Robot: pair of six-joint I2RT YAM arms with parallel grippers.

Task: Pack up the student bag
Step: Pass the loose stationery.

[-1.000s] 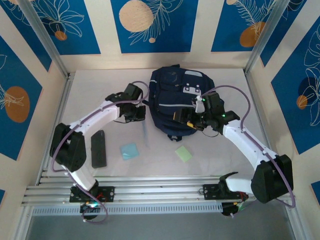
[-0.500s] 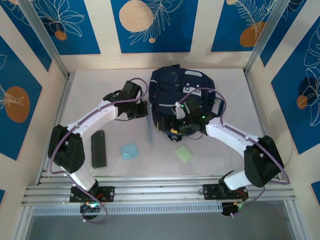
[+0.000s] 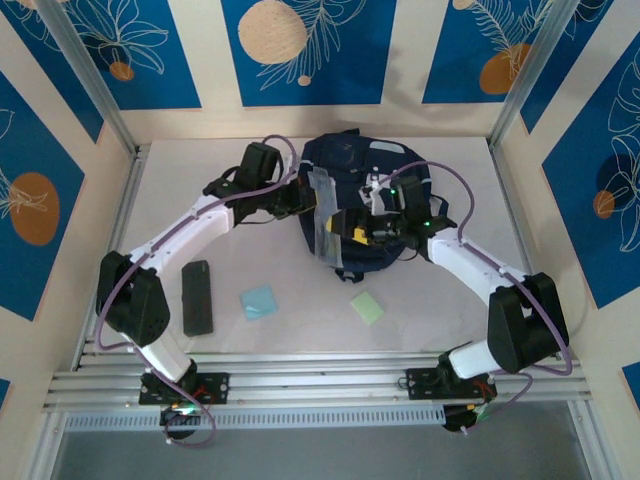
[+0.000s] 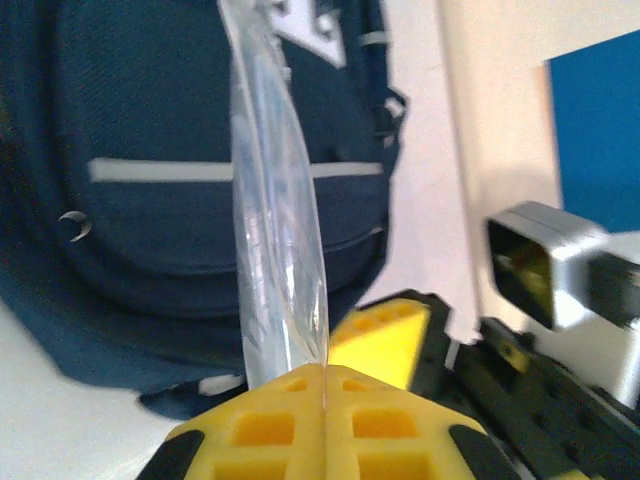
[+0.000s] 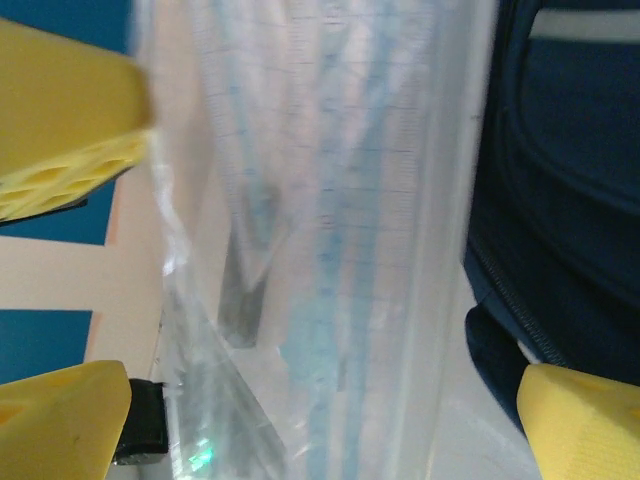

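The student bag (image 3: pixel 350 160) lies at the far middle of the counter (image 3: pixel 450 300), its pale front patch facing up and its lower end toward the arms. Both arms reach in over it from either side.

The left tool (image 3: pixel 305 198) comes in from the bag's left flank. Its yellow fingers (image 4: pixel 290 430) are pressed together on the edge of a clear plastic pouch (image 3: pixel 323 215). In the left wrist view the pouch (image 4: pixel 275 220) rises edge-on from the closed left tool (image 4: pixel 325 385), cutting across the dark bag (image 4: pixel 150 110) and its grey stripe.

The right tool (image 3: pixel 362 232) sits over the bag's lower front, just beside the pouch. Its fingers are spread wide apart and grip nothing. In the right wrist view the right tool (image 5: pixel 320 420) faces the pouch (image 5: pixel 330 250), which hangs directly in front of it and covers most of what lies beyond. Fine ruler-like ticks and blue streaks show through the plastic, too blurred to name. The bag (image 5: pixel 570 200) is at the right, and one left-tool finger (image 5: pixel 60 130) is at the upper left.

On the near counter, well apart from the bag, lie a flat black rectangular item (image 3: pixel 197 297), a light blue note pad (image 3: pixel 259 301) and a light green note pad (image 3: pixel 367 307).
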